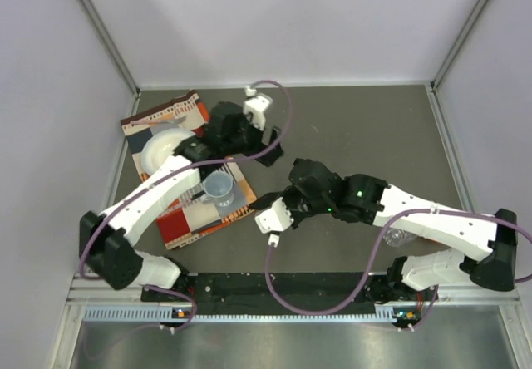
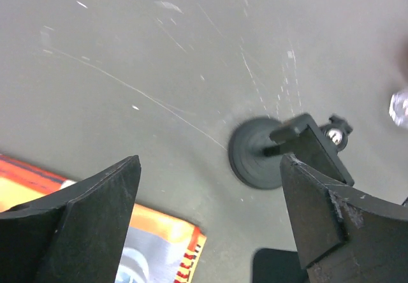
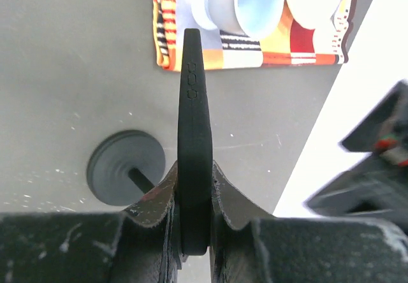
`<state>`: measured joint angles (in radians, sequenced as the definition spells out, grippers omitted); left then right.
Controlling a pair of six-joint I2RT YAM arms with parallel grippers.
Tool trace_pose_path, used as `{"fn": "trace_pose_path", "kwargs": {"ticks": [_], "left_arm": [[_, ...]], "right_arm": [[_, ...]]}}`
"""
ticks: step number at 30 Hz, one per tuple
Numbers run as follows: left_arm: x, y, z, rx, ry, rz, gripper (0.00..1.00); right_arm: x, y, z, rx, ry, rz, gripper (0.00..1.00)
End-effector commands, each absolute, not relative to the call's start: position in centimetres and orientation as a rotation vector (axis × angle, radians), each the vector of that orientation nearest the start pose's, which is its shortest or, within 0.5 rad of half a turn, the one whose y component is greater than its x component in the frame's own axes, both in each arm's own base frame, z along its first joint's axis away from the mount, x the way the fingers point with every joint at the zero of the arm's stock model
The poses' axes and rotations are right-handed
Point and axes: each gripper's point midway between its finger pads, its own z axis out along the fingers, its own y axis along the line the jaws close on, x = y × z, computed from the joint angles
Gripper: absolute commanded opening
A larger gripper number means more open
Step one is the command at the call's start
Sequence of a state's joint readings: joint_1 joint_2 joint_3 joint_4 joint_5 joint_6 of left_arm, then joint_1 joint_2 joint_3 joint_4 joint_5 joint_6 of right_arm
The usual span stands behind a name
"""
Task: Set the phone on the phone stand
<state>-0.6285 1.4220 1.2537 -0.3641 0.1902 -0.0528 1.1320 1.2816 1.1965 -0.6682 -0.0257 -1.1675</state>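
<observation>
We are at the approach step: the phone (image 3: pixel 193 104) is in the air and not yet on the phone stand (image 2: pixel 255 152). The right pincer (image 3: pixel 193 181) is clamped on the phone, gripping it by one end so that we see it edge-on from the right wrist, a thin black blade pointing toward the orange-checked cloth (image 3: pixel 167 21), which carries a cup (image 3: pixel 255 2).

The stand sits upright on the table (image 2: pixel 127 41), near the middle and just to the right of the cloth. From the right wrist we see its round base just beside the phone's held end. The bracket on top is hidden behind that pincer.

The left pincer (image 2: pixel 210 187) is spread wide with nothing between its fingers. The stand's bracket lies just beside one finger; we cannot tell whether they touch.

As we judge it, the next move calls for passing the phone to the left pincer; only later would we lower its bottom edge into the bracket's lip. The base is small and the phone is wider than it, so we would come down gently. The left pincer should close on the phone just before the right one lets go.
</observation>
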Motion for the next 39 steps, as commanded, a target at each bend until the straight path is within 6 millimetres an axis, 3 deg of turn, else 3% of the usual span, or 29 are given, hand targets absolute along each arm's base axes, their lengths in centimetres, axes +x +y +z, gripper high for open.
{"fn": "trace_pose_path", "kwargs": {"ticks": [1, 4, 5, 6, 7, 8, 10, 11, 12, 16, 19, 25, 30, 31, 32, 35, 36, 37, 39], "left_arm": [[32.1, -24.5, 33.6, 0.529, 1.766, -0.717, 0.97], [29.6, -24.9, 34.6, 0.642, 1.723, -0.828, 0.97], [28.3, -25.4, 34.9, 0.708, 1.688, -0.887, 0.95], [25.2, -26.2, 34.9, 0.834, 1.634, -1.009, 0.95], [23.4, -26.5, 34.9, 0.918, 1.581, -1.069, 0.95], [21.7, -26.4, 35.5, 0.972, 1.514, -1.106, 0.95], [19.6, -26.5, 33.9, 1.042, 1.476, -1.175, 0.96], [18.9, -26.2, 34.5, 1.051, 1.419, -1.167, 0.97], [18.5, -26.2, 33.0, 1.062, 1.433, -1.187, 0.98], [16.7, -26.0, 31.5, 1.128, 1.402, -1.219, 0.98], [15.9, -26.9, 30.6, 1.150, 1.396, -1.228, 0.98], [14.7, -29.2, 28.8, 1.231, 1.422, -1.252, 0.98], [11.7, -30.4, 27.5, 1.369, 1.410, -1.369, 0.94], [11.7, -30.5, 27.3, 1.381, 1.410, -1.363, 0.90], [11.7, -30.6, 27.0, 1.382, 1.421, -1.363, 0.73], [12.5, -30.7, 26.9, 1.374, 1.442, -1.323, 0.37], [12.5, -30.7, 26.9, 1.375, 1.441, -1.321, 0.11], [12.8, -30.7, 27.0, 1.365, 1.445, -1.307, 0.00], [12.9, -30.6, 27.3, 1.356, 1.433, -1.296, 0.00]], "right_arm": [[16.3, 31.8, 26.6, -1.953, 0.947, 0.158, 0.00], [16.3, 31.0, 26.3, -1.924, 1.039, 0.171, 0.00], [16.5, 30.7, 27.2, -1.863, 1.126, 0.201, 0.00], [16.3, 30.5, 27.6, -1.839, 1.180, 0.240, 0.00], [16.8, 29.7, 28.1, -1.801, 1.254, 0.278, 0.00], [15.5, 29.4, 28.4, -1.791, 1.349, 0.398, 0.00], [14.0, 28.9, 28.5, -1.768, 1.454, 0.539, 0.00], [13.8, 28.2, 28.5, -1.752, 1.507, 0.571, 0.00], [13.5, 28.0, 28.6, -1.733, 1.539, 0.613, 0.00], [12.1, 27.4, 29.8, -1.615, 1.646, 0.861, 0.00], [11.0, 27.4, 30.2, -1.606, 1.667, 0.949, 0.00], [11.0, 27.8, 31.1, -1.568, 1.717, 0.984, 0.00], [11.7, 27.8, 31.8, -1.515, 1.752, 0.959, 0.00], [11.4, 27.9, 32.2, -1.511, 1.747, 0.979, 0.00], [11.3, 27.9, 32.5, -1.506, 1.741, 0.987, 0.00], [11.4, 27.9, 32.8, -1.475, 1.765, 0.989, 0.00], [11.5, 27.8, 32.8, -1.461, 1.773, 0.984, 0.00], [12.0, 27.7, 32.6, -1.416, 1.811, 0.955, 0.04], [13.4, 27.6, 33.5, -1.291, 1.818, 0.903, 0.09]]}}
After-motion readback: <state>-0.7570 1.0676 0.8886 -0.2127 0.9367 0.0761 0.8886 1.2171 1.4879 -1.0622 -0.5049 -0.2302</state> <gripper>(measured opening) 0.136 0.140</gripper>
